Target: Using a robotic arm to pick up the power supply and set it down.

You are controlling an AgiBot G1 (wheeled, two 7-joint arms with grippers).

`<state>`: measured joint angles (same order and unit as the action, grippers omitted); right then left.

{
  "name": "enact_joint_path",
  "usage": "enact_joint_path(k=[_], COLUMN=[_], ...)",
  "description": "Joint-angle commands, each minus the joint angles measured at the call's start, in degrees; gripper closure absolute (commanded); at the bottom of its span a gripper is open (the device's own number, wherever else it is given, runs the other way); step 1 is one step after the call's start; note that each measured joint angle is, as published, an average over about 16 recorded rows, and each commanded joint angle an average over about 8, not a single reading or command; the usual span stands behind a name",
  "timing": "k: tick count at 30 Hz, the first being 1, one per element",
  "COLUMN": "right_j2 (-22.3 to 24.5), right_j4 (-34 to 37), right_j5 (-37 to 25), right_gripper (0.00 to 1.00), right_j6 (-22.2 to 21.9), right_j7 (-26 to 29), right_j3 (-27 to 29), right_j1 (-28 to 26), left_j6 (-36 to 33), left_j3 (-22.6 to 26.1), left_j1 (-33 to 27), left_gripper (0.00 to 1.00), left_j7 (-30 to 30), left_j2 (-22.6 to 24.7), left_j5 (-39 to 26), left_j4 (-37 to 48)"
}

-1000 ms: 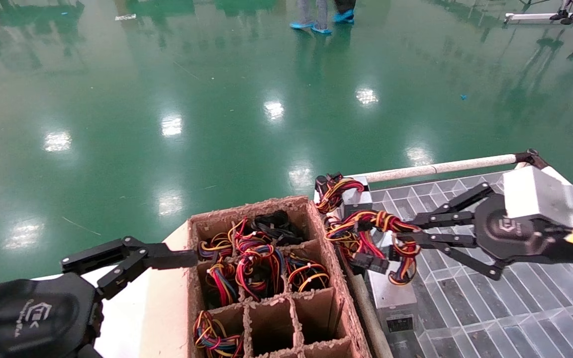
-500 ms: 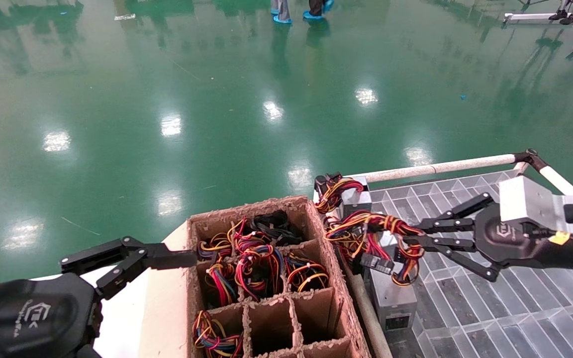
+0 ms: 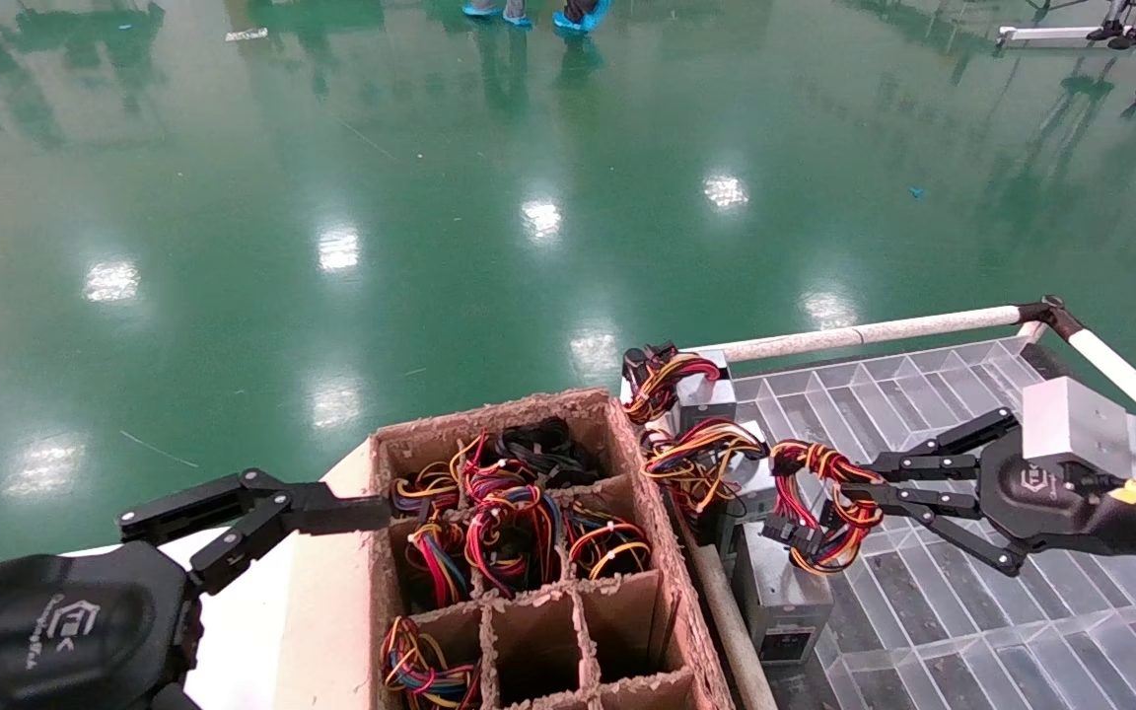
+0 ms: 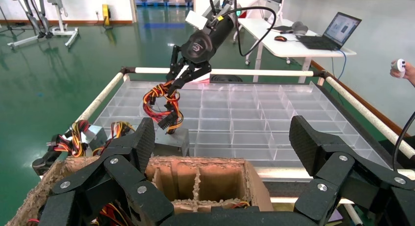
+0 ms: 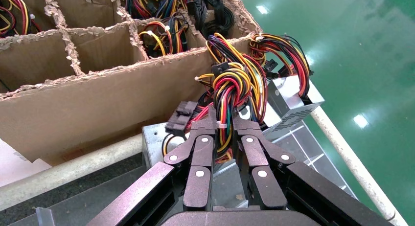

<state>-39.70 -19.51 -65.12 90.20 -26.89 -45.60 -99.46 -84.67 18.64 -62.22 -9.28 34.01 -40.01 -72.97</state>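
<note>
Our right gripper is clenched on the looped wire bundle of a power supply, whose silver box lies on the clear divided tray, hard against the cardboard box at its 9 o'clock. Seen from the right wrist, the fingers pinch the red, yellow and orange wires tight. We judge the task well along: the unit looks set down, or close to it, with only the release and retreat left. Two more supplies sit at the tray's 11 o'clock corner. Our left gripper idles with fingers spread at 8 o'clock, beside the cardboard box.
</note>
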Motion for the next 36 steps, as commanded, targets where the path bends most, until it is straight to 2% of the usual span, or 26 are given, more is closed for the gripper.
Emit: enact_joint_path(k=[1,19,28,36], right_j2=[-0.07,-0.04,0.14,0.62], right_j4=[0.75,-0.09,-2.38,-7.90], right_j5=[-0.01,0.15,6.29,9.32], right_gripper=[0.00,0.00,0.00,0.00], right_j6=[-0.02,-0.06,1.34,1.11], right_j7=[-0.38,-0.01,3.47,7.16], right_j3=[-0.28,0.07,1.37,3.92], right_j1=[-0.20,-0.04,1.10,4.82], left_j6=[0.01,0.01,0.01,0.02], left_j3=[0.00,0.00,0.01,0.01], left_j1=[0.01,0.00,0.00,0.00], left_gripper=[0.00,0.00,0.00,0.00], left_j7=[0.00,0.00,0.01,0.02], left_j2=[0.00,0.00,0.00,0.00], left_j5=[0.00,0.00,0.01,0.02], left_j4=[0.00,0.01,0.03,0.06])
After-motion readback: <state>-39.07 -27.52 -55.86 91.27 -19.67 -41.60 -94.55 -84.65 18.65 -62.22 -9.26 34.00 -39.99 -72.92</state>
